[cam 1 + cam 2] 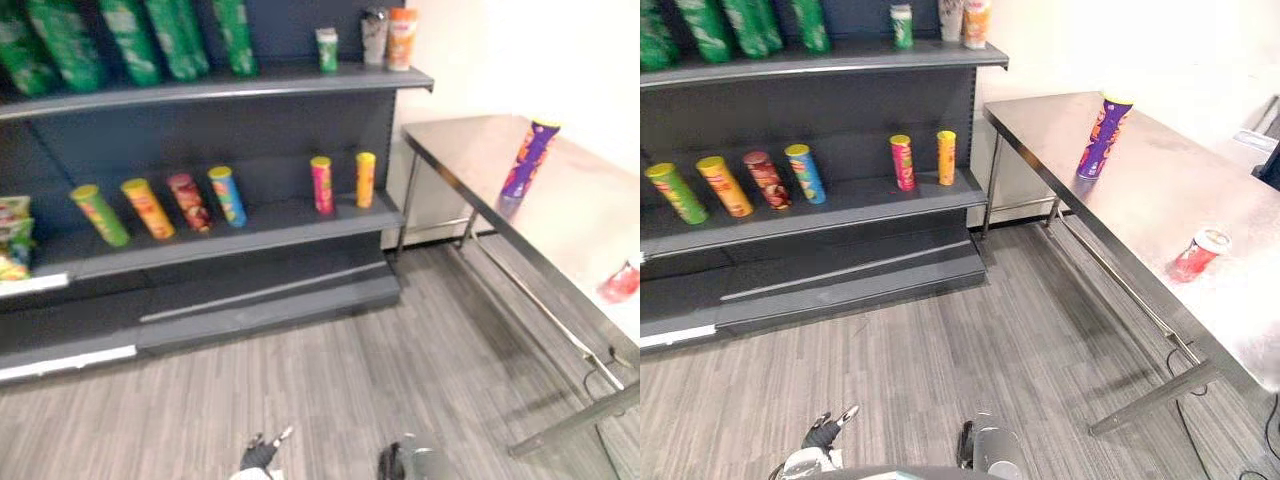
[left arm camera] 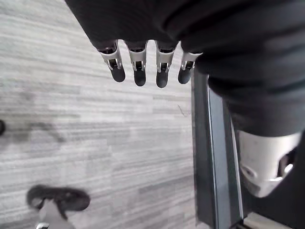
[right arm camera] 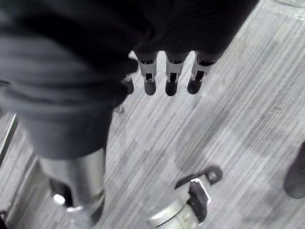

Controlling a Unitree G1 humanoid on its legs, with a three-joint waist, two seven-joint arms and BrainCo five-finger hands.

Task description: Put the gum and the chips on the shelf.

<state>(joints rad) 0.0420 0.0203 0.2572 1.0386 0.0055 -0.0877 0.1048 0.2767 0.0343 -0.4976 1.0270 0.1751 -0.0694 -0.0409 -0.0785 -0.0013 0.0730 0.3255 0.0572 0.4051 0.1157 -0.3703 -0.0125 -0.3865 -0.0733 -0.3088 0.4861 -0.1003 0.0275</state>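
Note:
A tall purple chips can (image 1: 528, 158) stands upright on the steel table (image 1: 1160, 190) at my right. Nearer along the table, a small red gum container (image 1: 1198, 255) stands upright by the front edge. The dark shelf unit (image 1: 860, 200) stands ahead at my left. My left hand (image 2: 138, 67) hangs low over the wood-look floor, fingers relaxed and holding nothing; it also appears as my left hand (image 1: 258, 456) at the bottom edge of the left eye view. My right hand (image 3: 170, 71) hangs the same way, open and empty. Both hands are far from the table.
The middle shelf carries several coloured chips cans (image 1: 225, 196), with a gap beside the yellow can (image 1: 366, 179) at its right end. Green bottles (image 1: 130, 40) and small containers (image 1: 390, 38) fill the top shelf. Slanted table legs (image 1: 1150, 395) reach onto the floor.

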